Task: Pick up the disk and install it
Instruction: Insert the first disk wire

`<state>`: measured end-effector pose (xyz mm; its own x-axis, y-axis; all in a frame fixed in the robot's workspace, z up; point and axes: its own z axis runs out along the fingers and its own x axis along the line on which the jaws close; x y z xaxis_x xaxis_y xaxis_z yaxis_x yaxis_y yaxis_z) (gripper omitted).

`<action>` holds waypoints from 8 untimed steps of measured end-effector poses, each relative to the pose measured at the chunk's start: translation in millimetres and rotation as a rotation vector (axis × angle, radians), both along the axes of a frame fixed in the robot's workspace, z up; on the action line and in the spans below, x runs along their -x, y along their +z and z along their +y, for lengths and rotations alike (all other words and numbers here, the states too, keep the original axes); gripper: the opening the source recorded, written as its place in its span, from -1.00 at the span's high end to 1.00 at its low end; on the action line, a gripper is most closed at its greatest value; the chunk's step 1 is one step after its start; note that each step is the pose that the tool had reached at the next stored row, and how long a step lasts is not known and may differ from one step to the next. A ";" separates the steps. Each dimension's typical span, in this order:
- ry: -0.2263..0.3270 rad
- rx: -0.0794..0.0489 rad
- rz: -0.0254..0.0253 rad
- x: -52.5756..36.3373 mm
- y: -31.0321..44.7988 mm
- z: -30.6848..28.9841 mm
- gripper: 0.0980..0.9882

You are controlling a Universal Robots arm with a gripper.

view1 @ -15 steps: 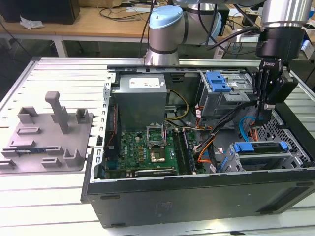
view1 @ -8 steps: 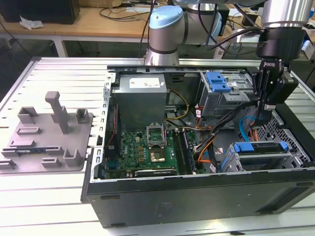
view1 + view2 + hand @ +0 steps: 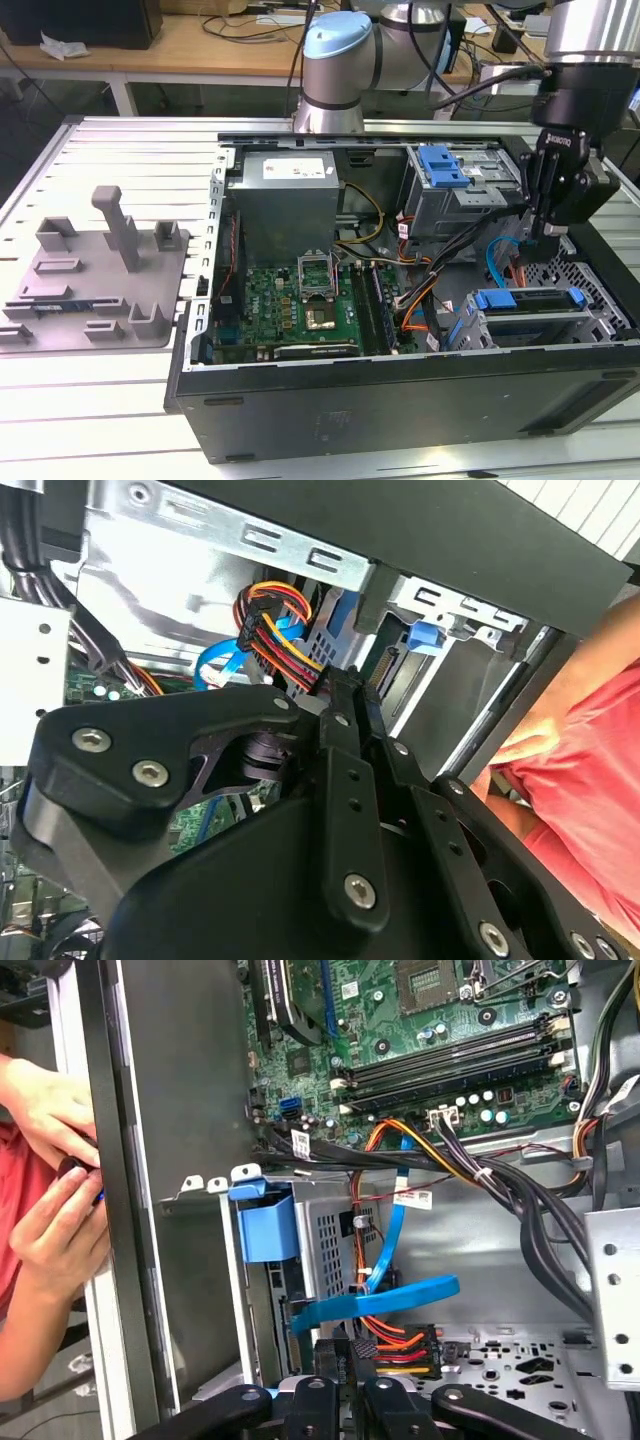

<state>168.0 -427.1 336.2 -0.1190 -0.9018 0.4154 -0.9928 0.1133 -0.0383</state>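
Disk is sitting in the lower drive bay of the PC case. That's the corner of the case on the exterior view's right, by the case edge closest to that camera. It lies flat, with its blue carrier showing at both ends.

The gripper hangs right beside that bay, apart from the disk. In the second wrist view its fingers are nearly closed, most likely on something, but I can't make out what's between them. In the first wrist view the tips are just beside a bunch of red, orange and yellow wires, with a blue cable crossing close by.

The motherboard fills the middle of the case. A grey fixture tray sits on the bench, well apart from the case, toward the exterior view's left. A person's hand is just outside the case wall.
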 end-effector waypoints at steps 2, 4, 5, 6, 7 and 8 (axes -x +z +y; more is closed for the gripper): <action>0.000 -0.015 0.0000 -0.1 1.0 -4.5 0.85; 0.000 -0.044 0.0000 -0.4 3.6 -11.1 0.85; 0.000 -0.059 0.0000 -0.5 5.0 -14.3 0.85; 0.000 -0.070 0.0001 -0.6 6.3 -16.6 0.85; 0.000 -0.078 0.0000 -0.7 7.2 -18.1 0.85; 0.000 -0.090 0.0000 -0.8 8.5 -20.2 0.85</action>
<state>168.8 -447.3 344.7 -0.1190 -0.9354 0.3330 -0.9928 0.1164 -0.0280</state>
